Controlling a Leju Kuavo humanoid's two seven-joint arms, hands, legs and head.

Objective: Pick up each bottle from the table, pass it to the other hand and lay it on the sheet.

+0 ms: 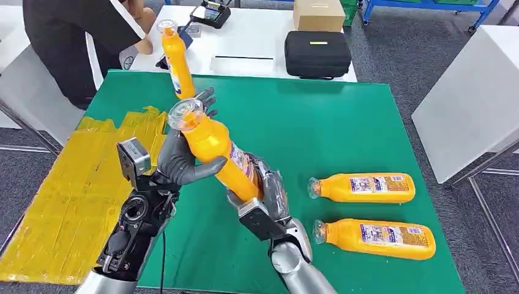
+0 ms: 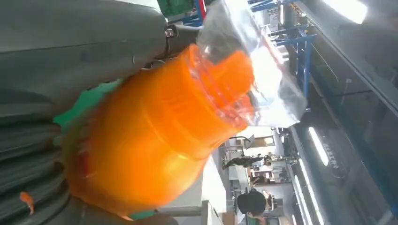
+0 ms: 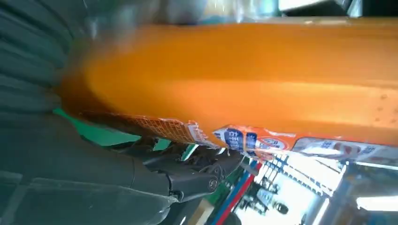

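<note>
Above desk [image 1: 343, 116], left hand [image 1: 183, 160] and right hand [image 1: 266, 193] both clamped on tilted bottle [image 1: 214, 147]; early right release could drop it short of sheet [image 1: 73, 196].

Bottle labels [image 1: 380, 184] printed, none of it legible.

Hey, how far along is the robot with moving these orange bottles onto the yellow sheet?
Done: nothing lies on the yellow sheet yet. In hand: one orange bottle is mid-handover above the green mat, the left hand gripping its upper part and the right hand its lower part. Left: two bottles lie on the mat, and another bottle stands upright at the far edge.
</note>
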